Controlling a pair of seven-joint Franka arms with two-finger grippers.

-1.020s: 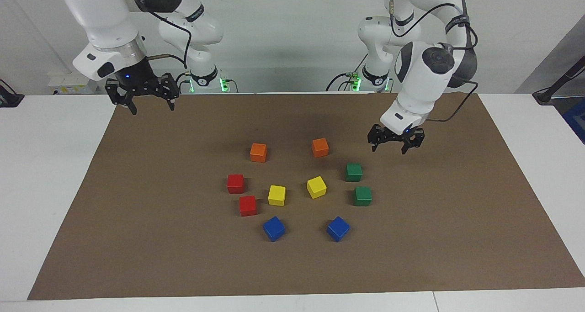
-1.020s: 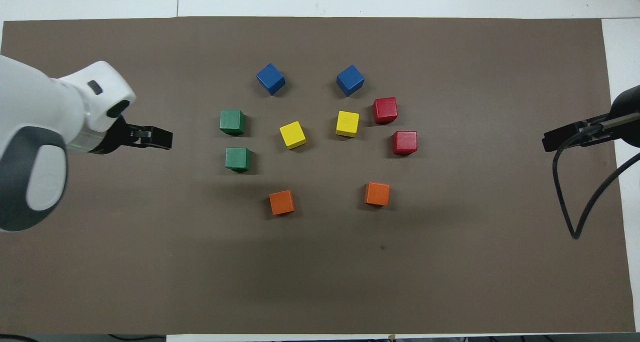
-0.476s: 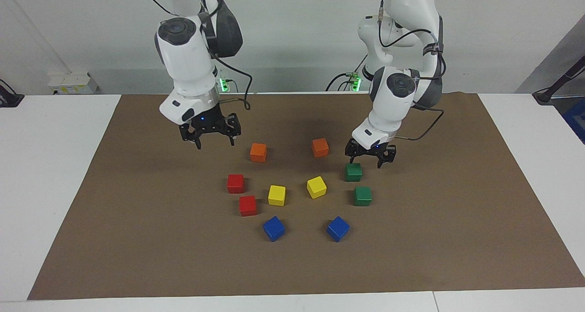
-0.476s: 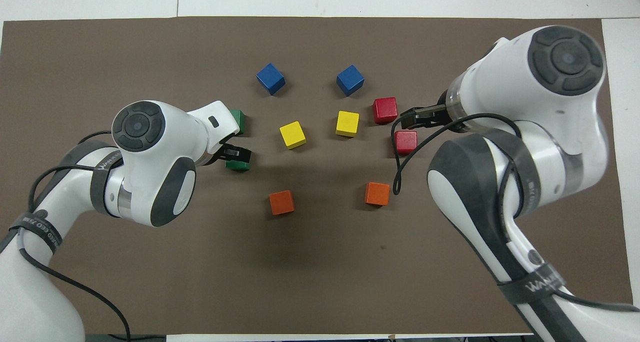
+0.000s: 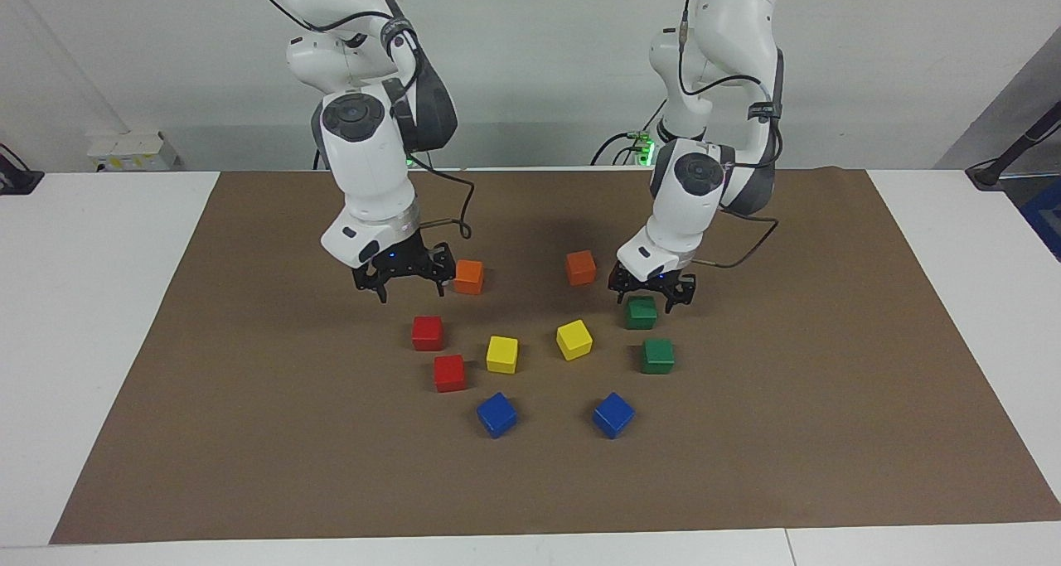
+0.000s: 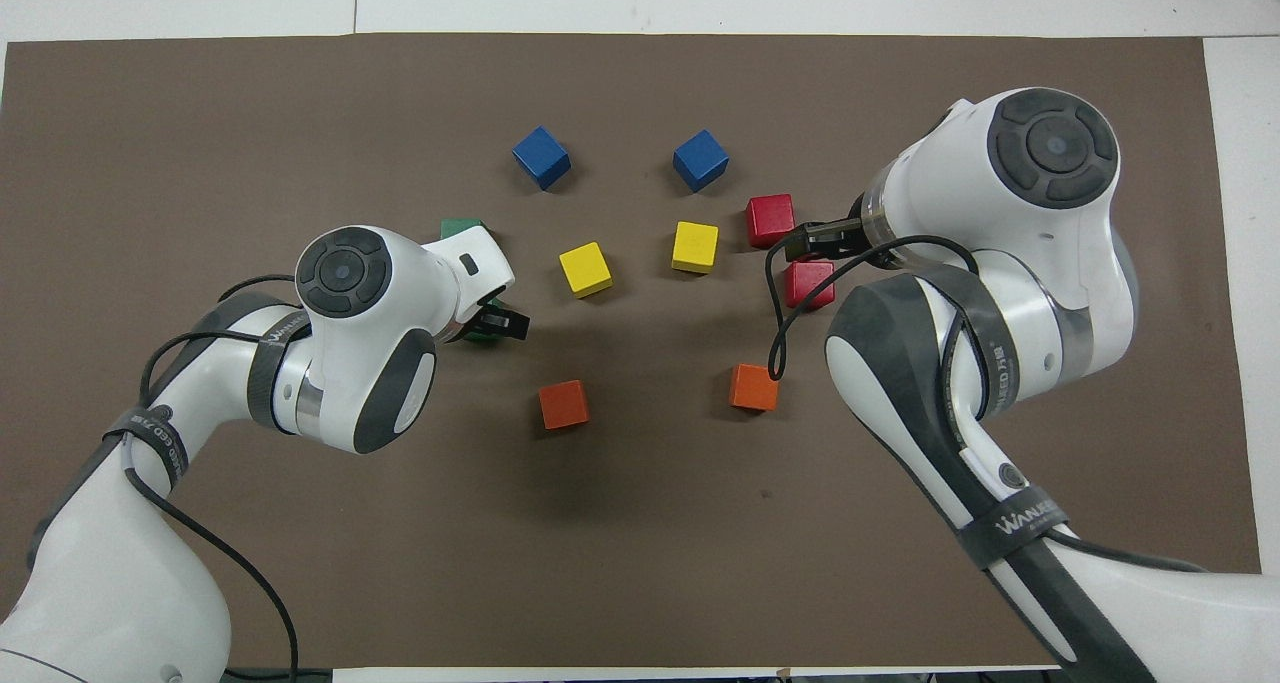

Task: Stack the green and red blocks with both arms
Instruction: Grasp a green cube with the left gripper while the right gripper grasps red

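Two green blocks (image 5: 641, 316) (image 5: 657, 355) sit toward the left arm's end of the block cluster, and two red blocks (image 5: 428, 332) (image 5: 449, 372) toward the right arm's end. My left gripper (image 5: 655, 301) is open just above the green block nearer the robots, a finger on each side of its top. In the overhead view the left gripper (image 6: 492, 323) covers most of that block, and the wrist hides part of the other green block (image 6: 460, 228). My right gripper (image 5: 411, 293) hangs open and empty over the mat beside the red blocks (image 6: 770, 220) (image 6: 810, 283).
Two orange blocks (image 5: 468, 276) (image 5: 581, 267) lie nearest the robots, one close beside the right gripper. Two yellow blocks (image 5: 501, 354) (image 5: 574, 339) sit in the middle, with two blue blocks (image 5: 496, 414) (image 5: 612, 414) farthest out. All rest on a brown mat (image 5: 249, 433).
Both arms swung in from the mat's ends toward the cluster and came down. The left gripper reached the green block and the right gripper neared the red blocks. No block moved.
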